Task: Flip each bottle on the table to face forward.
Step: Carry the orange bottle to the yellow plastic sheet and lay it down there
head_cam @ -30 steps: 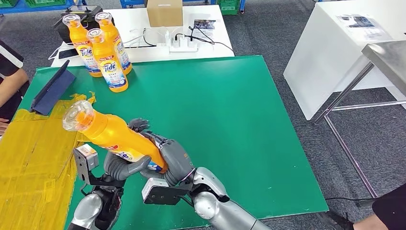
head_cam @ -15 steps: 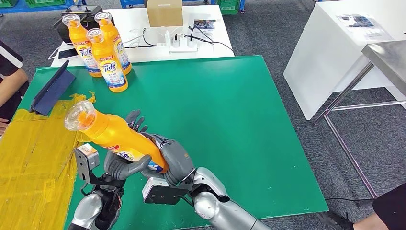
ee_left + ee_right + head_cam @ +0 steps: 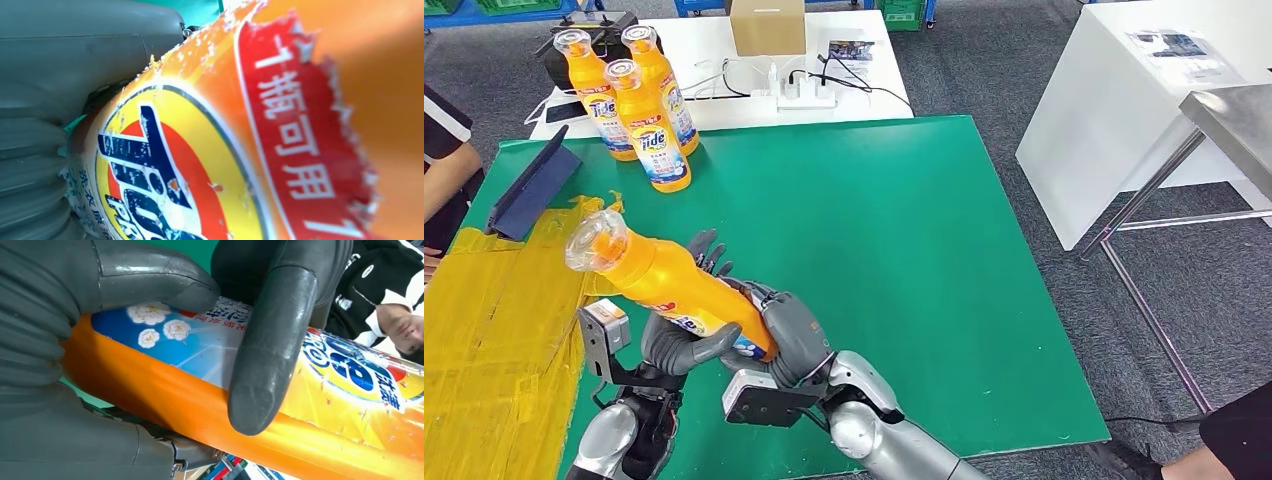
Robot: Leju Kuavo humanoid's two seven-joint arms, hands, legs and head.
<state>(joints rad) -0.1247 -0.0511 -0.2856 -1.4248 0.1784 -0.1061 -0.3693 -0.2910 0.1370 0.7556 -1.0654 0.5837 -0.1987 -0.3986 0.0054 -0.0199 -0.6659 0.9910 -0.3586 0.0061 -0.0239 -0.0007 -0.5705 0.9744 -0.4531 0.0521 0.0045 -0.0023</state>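
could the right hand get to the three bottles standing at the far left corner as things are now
Probably not yet. The right hand grips the tilted orange bottle together with the left hand, so it isn't free, and the three standing bottles sit across the green table, apparently beyond easy reach.

A green table (image 3: 874, 230) carries three upright orange bottles (image 3: 649, 125) at eleven o'clock, a dark blue folder (image 3: 532, 188) and yellow taped sheeting (image 3: 494, 330) at nine o'clock.

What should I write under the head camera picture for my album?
Both robot hands, left hand and right hand, hold a tilted orange bottle above the green table.
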